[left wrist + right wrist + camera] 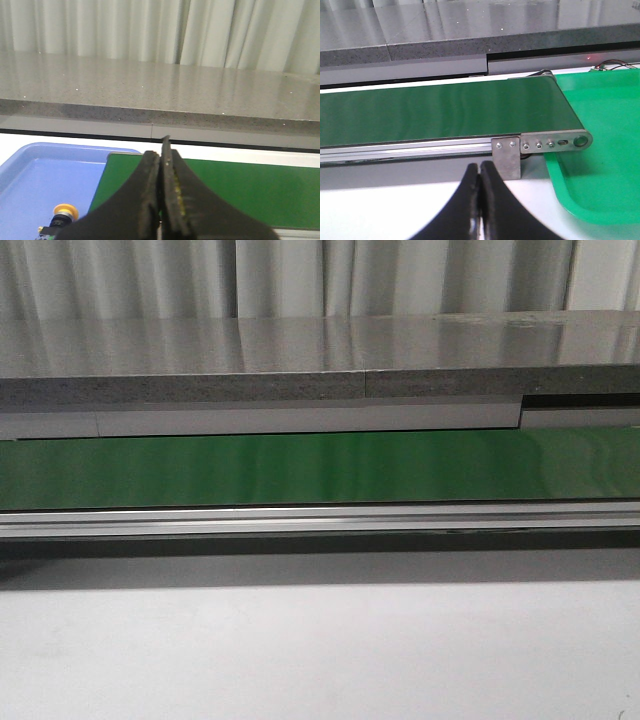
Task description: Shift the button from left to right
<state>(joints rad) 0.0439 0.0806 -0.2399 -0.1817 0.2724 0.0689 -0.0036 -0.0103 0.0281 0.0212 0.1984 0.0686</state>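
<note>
The button (pixel 61 218), yellow-orange cap on a black body, lies in the blue tray (pixel 35 175) beside the left end of the green conveyor belt (pixel 240 192). It shows only in the left wrist view, partly cut off by the frame edge. My left gripper (pixel 161 150) is shut and empty, raised over the belt's left end, apart from the button. My right gripper (pixel 480 170) is shut and empty above the white table, in front of the belt's right end (pixel 445 112). Neither gripper shows in the front view.
A green tray (pixel 600 150) sits at the belt's right end. The belt (pixel 320 468) runs across the front view, with an aluminium rail (pixel 320 520) in front and a grey stone counter (pixel 300 365) and curtains behind. White table surface (pixel 320 650) lies in front.
</note>
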